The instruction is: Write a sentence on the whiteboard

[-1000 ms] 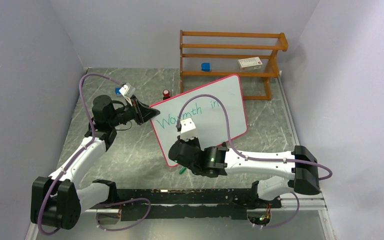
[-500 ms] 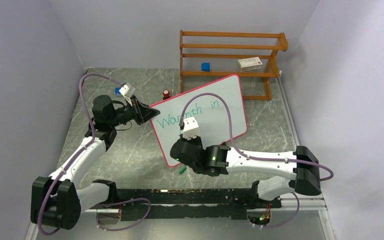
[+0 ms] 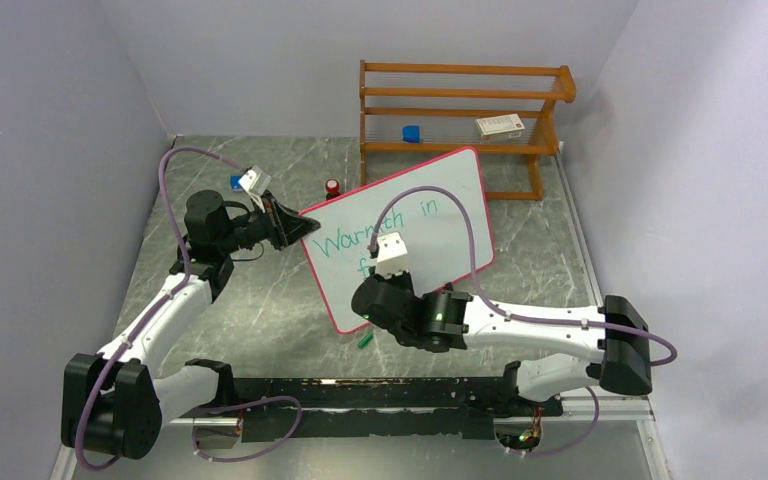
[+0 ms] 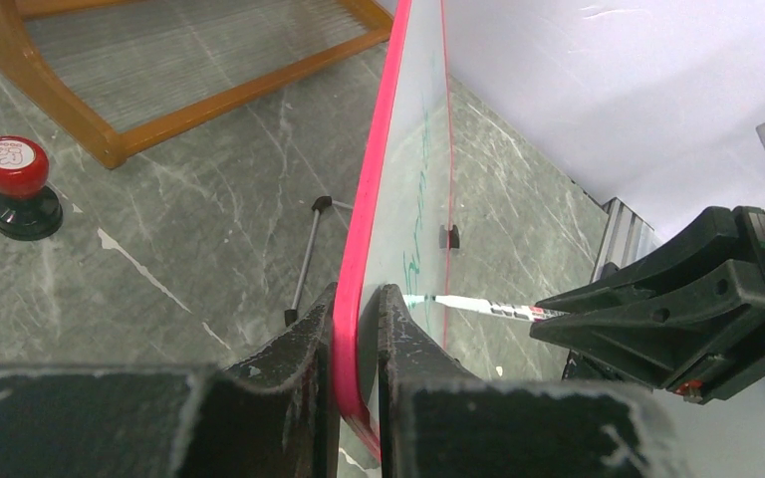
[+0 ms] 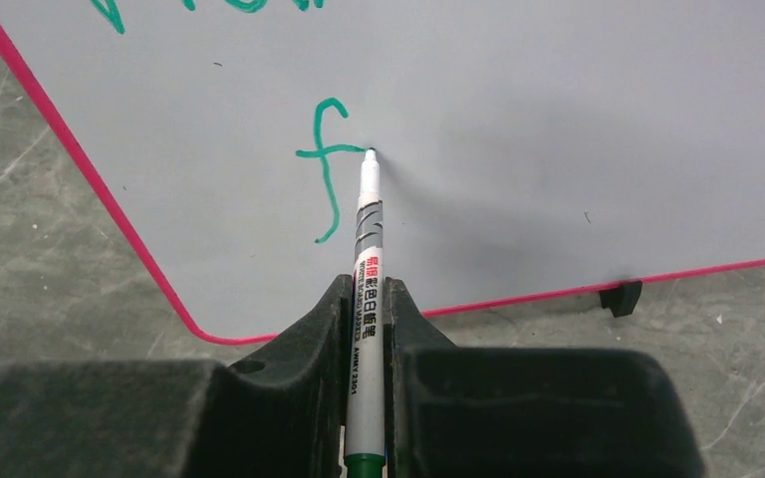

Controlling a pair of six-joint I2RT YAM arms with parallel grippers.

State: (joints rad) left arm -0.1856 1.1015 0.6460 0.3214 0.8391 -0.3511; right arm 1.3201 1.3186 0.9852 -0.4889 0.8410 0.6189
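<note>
Board: the big flat white board with a thin pink-red frame [image 3: 450,235] is stood tilted on the grey marbled table [image 3: 260,310].
Left claw [image 4: 357,299]: pinched onto the board's edge.
Right claw [image 5: 364,289]: pinched around a thin white marker pen [image 5: 367,229], its tip touching the board by a green "f" [image 5: 329,152].
Danger: the board could be tipped or slid if pushed too hard; the letters could be smudged by the claw.
</note>
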